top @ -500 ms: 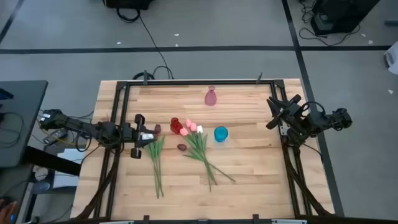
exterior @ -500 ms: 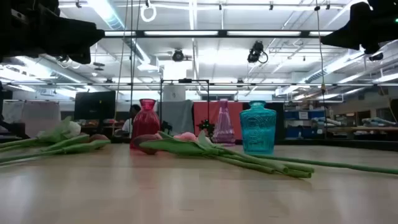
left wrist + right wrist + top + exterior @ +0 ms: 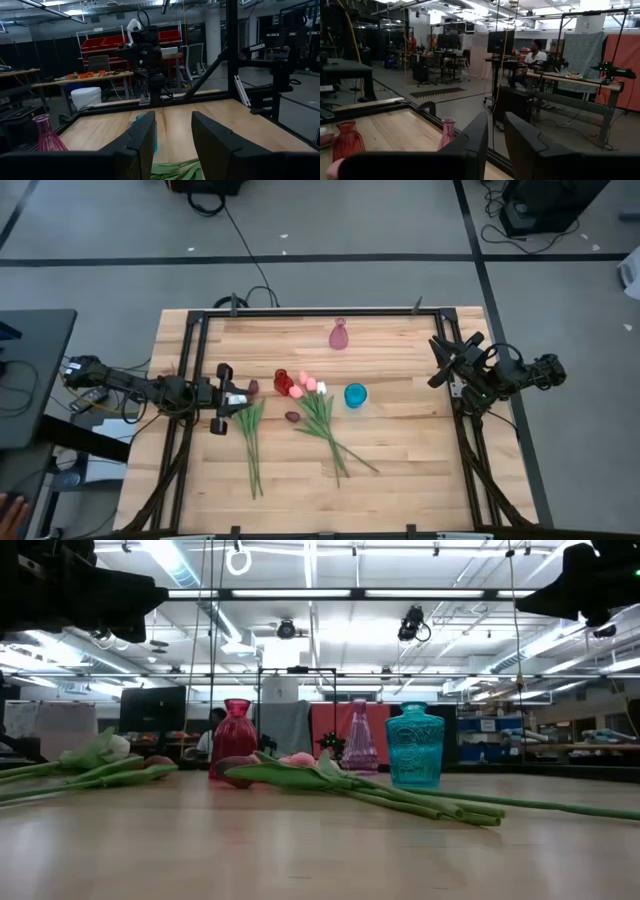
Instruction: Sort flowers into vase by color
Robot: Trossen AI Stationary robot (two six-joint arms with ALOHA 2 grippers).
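Flowers (image 3: 320,415) are lying in two loose bundles on the desk (image 3: 400,450): one at the centre, heads beside the red vase (image 3: 281,379) and the blue vase (image 3: 355,395), and a second bundle (image 3: 250,435) toward nine o'clock, just under the left hand (image 3: 222,412). None is standing in a vase yet, the pink vase (image 3: 339,335) at twelve o'clock included. The left hand is hovering with its fingers (image 3: 142,142) parted to a moderate gap over green leaves, so the step in hand is probably a first pick. Doing it well likely means closing on one stem only, low enough to steer the head, without dragging its neighbours. The right hand (image 3: 445,360) is waiting at three o'clock, fingers narrowly apart and holding nothing.
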